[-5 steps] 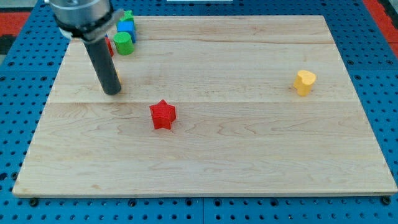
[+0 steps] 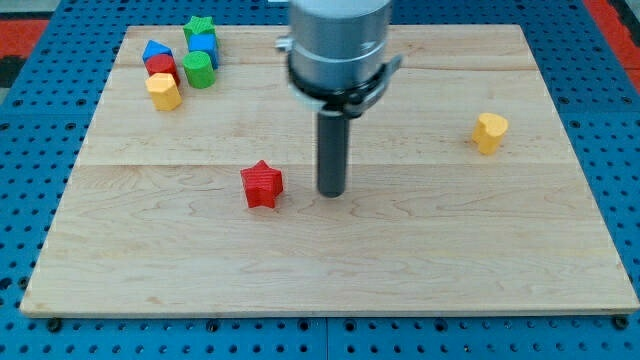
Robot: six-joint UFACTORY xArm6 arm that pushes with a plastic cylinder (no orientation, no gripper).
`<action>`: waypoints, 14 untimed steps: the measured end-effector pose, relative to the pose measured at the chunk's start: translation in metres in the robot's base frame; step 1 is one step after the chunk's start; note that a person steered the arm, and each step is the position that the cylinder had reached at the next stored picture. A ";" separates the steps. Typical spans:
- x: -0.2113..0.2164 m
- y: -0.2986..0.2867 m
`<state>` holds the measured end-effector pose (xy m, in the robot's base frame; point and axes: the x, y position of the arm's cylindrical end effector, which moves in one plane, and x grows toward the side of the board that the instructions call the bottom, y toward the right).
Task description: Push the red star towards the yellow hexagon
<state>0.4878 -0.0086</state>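
Observation:
The red star [image 2: 262, 185] lies on the wooden board [image 2: 330, 270], left of the middle. The yellow hexagon [image 2: 490, 132] sits far off at the view's upper left. My tip [image 2: 331, 191] stands just to the right of the red star, with a small gap, on the star's far side from the hexagon. It does not touch the star.
A cluster of blocks sits at the board's top left: a green star [image 2: 200, 26], a blue block [image 2: 203, 46], a green cylinder [image 2: 198, 70], a blue block [image 2: 156, 50], a red block [image 2: 161, 68] and a yellow block [image 2: 163, 91].
My tip has moved from the left of the board, above and left of the red star, across to the star's right side. The yellow hexagon has moved up and a little left, to the cluster.

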 end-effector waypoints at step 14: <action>-0.117 -0.155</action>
<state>0.3712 -0.1637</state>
